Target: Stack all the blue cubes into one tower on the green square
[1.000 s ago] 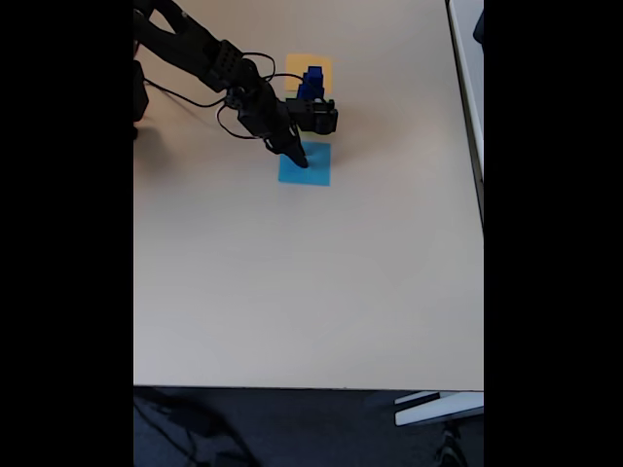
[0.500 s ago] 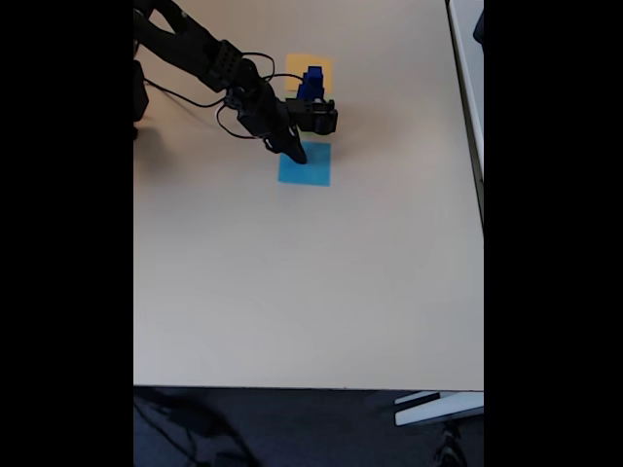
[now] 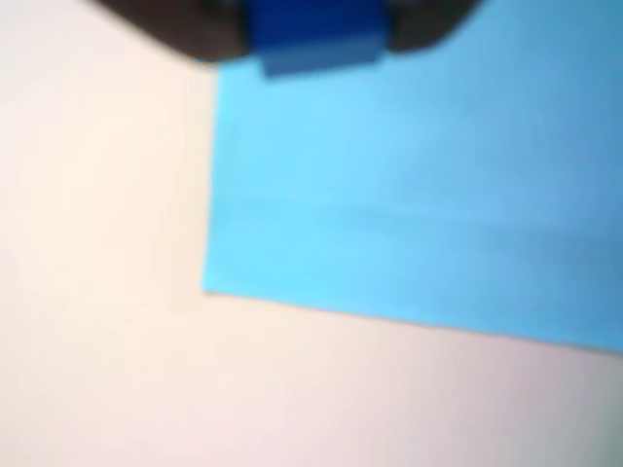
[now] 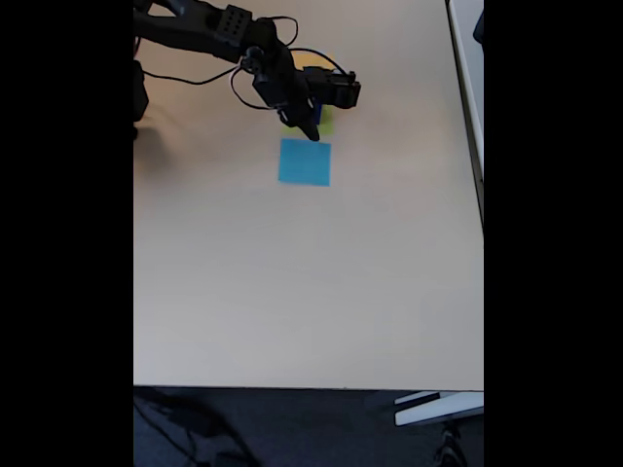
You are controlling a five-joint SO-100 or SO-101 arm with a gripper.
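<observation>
tool: we are seeing the tool [image 4: 313, 128] hanging just above the top edge of the light-blue square [image 4: 305, 161] in the fixed view; in the wrist view a dark blue block [image 3: 313, 37] is sitting between two dark blurred parts at the top edge, so we are judging the tool closed on a blue cube, though the blur leaves that unsure.
cubes: the fixed view is showing only a sliver of dark blue at the tool; we are not able to count the cubes or tell a tower from it.
green square: a yellow-green patch [image 4: 325, 121] is peeking out beside and behind the tool, mostly covered by the arm [image 4: 209, 31].
progress: we are judging the stacking unfinished; one cube seems in hand, and it has yet to land over the green square. How many are already stacked we cannot tell.
materials: the light-blue square is looking flat, matte and paper-thin, with crisp corners and a faint crease; the cube is showing a solid, straight-edged face.
worktop: the worktop [image 4: 292, 282] is reading as smooth, pale beige and plain.
</observation>
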